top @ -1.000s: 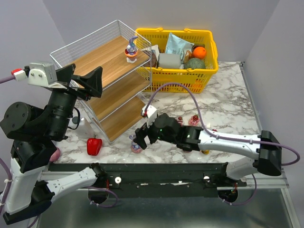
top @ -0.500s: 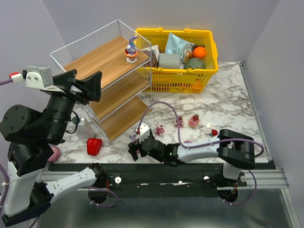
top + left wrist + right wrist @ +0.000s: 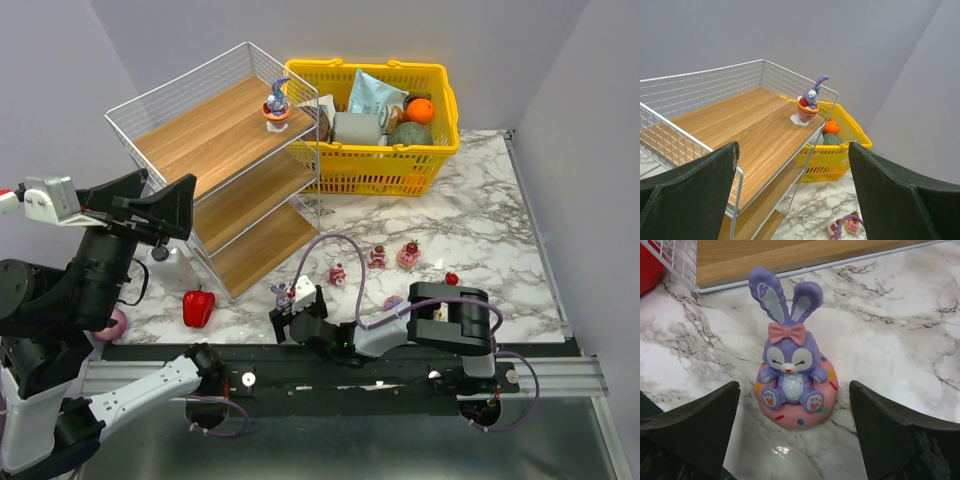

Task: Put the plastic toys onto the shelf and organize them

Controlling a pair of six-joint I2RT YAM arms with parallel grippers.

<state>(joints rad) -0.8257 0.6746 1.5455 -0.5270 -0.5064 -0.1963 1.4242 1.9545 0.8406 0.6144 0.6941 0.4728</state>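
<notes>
Down near the front edge of the surface (image 3: 480,210), the right gripper (image 3: 794,390) has its fingers (image 3: 695,425) spread wide. A purple bunny (image 3: 790,375) on a pink donut base sits upright between them, facing the wrist camera and touching neither finger. Just beyond the bunny lies the bottom corner of the shelf (image 3: 220,150). A red pepper (image 3: 198,307) lies off to this gripper's left. From above the bunny is mostly hidden by the arm; both purple ears show by the wrist. A loose row of small toys (image 3: 378,256) stands on the surface beyond and to the right of this gripper, well apart from it.

The left gripper (image 3: 792,150) hangs in the air with its fingers apart and nothing between them. It points at the shelf's top board. Ahead of it, at that board's far right corner, a second bunny (image 3: 809,102) stands upright against the wire rail. A yellow basket (image 3: 840,145) sits beyond that corner.
</notes>
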